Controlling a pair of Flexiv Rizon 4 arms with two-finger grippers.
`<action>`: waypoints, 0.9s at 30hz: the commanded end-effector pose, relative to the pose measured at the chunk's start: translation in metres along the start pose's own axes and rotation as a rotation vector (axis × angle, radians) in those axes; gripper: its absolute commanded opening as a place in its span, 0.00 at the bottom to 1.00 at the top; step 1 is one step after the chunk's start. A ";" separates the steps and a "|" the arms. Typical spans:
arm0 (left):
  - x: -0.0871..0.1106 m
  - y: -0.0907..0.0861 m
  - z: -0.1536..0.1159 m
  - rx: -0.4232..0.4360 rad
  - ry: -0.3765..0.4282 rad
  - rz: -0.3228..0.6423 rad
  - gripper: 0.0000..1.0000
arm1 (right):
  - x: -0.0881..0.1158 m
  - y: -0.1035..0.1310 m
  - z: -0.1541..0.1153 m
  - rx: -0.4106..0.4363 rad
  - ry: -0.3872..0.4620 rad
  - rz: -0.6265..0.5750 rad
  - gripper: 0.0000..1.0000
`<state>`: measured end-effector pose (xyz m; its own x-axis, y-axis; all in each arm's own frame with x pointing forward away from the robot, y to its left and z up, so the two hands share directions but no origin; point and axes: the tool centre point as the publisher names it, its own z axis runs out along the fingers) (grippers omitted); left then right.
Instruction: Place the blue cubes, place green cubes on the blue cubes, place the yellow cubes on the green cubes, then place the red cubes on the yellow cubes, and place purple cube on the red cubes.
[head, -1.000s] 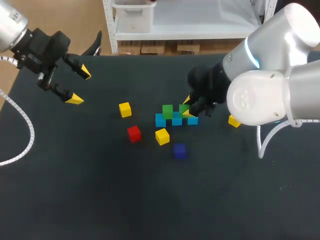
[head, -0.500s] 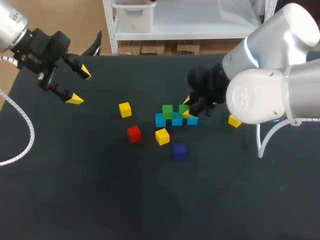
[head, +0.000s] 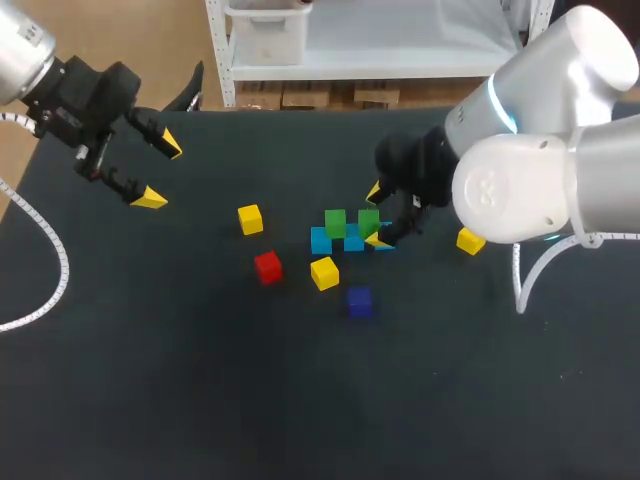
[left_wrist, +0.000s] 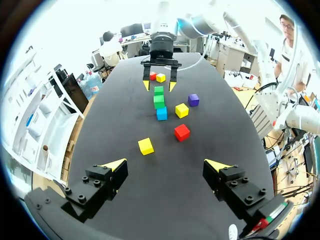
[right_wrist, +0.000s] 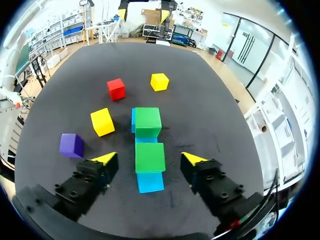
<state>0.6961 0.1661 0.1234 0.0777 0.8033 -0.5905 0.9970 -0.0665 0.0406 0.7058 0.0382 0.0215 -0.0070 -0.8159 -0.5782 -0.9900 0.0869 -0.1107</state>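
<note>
- Nearest the robot on the dark table (head: 200, 400) lies a purple cube (head: 359, 301), alone and apart from the others.
- Just beyond it sits a yellow cube (head: 323, 272), close to the near side of the blue row; a red cube (head: 267, 266) lies to that cube's left, not touching it.
- Next comes a row of three light-blue cubes (head: 352, 241), set side by side with small gaps between them.
- Two green cubes rest on that row: the left green cube (head: 335, 222) and the right green cube (head: 368, 220), side by side.
- My right gripper (head: 376, 215) is at the right green cube, one yellow-tipped finger on each side. In the right wrist view a gap shows between each fingertip (right_wrist: 192, 159) and the cube (right_wrist: 150, 156), so the jaws are spread and grasp nothing.
- To the right of the row, beside my right arm, lies a second yellow cube (head: 468, 241).
- Farther back and left of the row sits a third yellow cube (head: 249, 218), well apart.
- Farthest off, my left gripper (head: 160, 172) hangs over the far left corner of the table, fingers wide and empty.
</note>
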 end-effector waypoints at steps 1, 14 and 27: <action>0.001 0.001 0.000 0.001 -0.001 0.003 1.00 | 0.001 -0.003 -0.011 -0.031 -0.025 -0.010 1.00; 0.001 0.001 0.000 0.001 -0.001 0.003 1.00 | 0.020 -0.006 -0.076 -0.234 -0.200 -0.293 1.00; 0.001 0.001 0.000 0.001 -0.001 0.003 1.00 | 0.069 0.024 -0.070 -0.514 -0.206 -0.552 1.00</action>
<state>0.6961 0.1661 0.1234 0.0776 0.8033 -0.5905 0.9970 -0.0665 0.0406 0.6633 -0.0557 0.0424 0.4708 -0.6090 -0.6384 -0.8483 -0.5111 -0.1380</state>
